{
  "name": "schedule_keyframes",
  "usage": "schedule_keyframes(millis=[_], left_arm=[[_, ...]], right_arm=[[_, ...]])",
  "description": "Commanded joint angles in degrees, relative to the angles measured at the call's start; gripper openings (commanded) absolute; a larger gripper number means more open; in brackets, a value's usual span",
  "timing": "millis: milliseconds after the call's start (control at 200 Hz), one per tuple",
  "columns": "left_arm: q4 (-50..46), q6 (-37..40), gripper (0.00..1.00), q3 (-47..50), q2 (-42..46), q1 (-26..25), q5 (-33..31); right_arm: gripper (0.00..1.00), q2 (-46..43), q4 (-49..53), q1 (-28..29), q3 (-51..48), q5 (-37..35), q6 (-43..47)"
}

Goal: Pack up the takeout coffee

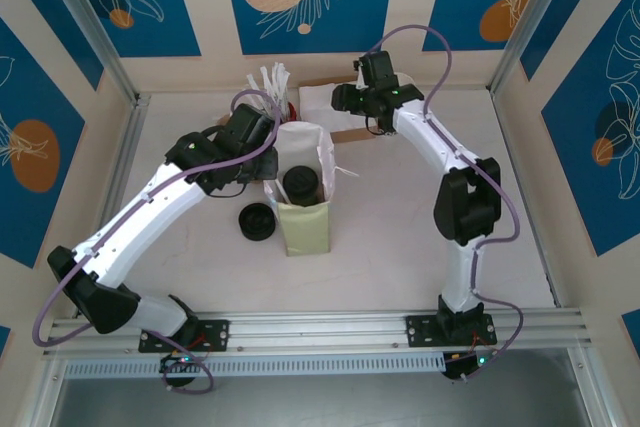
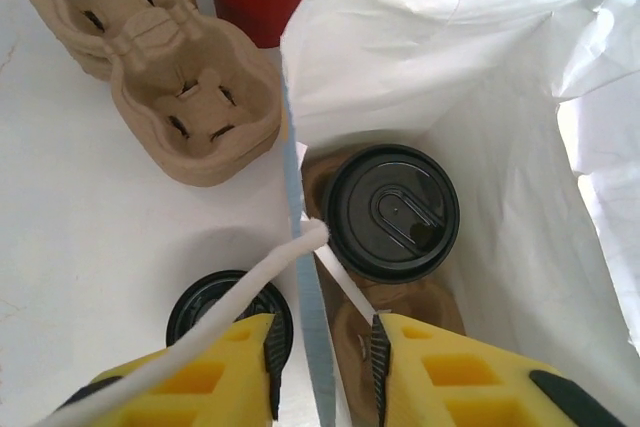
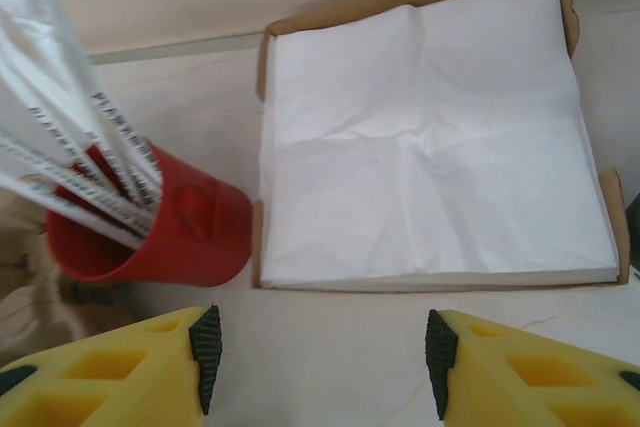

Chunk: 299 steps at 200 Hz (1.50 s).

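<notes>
The coffee [image 2: 392, 212] stands inside the bag [image 2: 480, 67], yet your left pincer [image 2: 322, 367], slightly open and gripping nothing, straddles the rim with the cord handle [image 2: 250, 282] across one finger, so backing off could snag and tip it; your right pincer [image 3: 318, 357] gapes empty.

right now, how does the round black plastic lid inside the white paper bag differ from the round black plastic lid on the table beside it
Place: the bagged lid sits inside the white paper bag, above a brown pulp carrier; the loose lid lies outside it on the white table. View: from the left wrist the bagged lid shows whole; a white cord crosses the loose lid. Both are round and black.
</notes>
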<state>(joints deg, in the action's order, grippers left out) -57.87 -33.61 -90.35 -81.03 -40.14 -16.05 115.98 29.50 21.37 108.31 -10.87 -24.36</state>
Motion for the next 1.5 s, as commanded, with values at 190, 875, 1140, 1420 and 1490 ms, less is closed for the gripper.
schedule_keyframes(millis=[190,875,1140,1420,1490], left_arm=[[2.25,3.52,0.47,-1.89,4.96,0.67,3.58],[6.78,8.03,0.55,-2.58,12.86,0.63,12.03],[7.86,7.11,0.58,-1.12,15.13,0.65,11.58],[6.54,7.33,0.6,-0.62,15.79,0.63,10.61],[6.58,7.33,0.61,-0.34,15.95,0.68,10.52]], right_arm=[[0.6,12.08,5.54,0.96,15.28,-7.34,3.69],[0.7,32.26,10.08,2.28,36.28,-16.72,11.27],[0.79,36.44,9.43,1.71,40.62,-17.32,15.95],[0.82,39.51,9.29,1.05,43.03,-14.29,17.0],[0.83,40.28,9.96,0.8,43.73,-13.3,16.56]])
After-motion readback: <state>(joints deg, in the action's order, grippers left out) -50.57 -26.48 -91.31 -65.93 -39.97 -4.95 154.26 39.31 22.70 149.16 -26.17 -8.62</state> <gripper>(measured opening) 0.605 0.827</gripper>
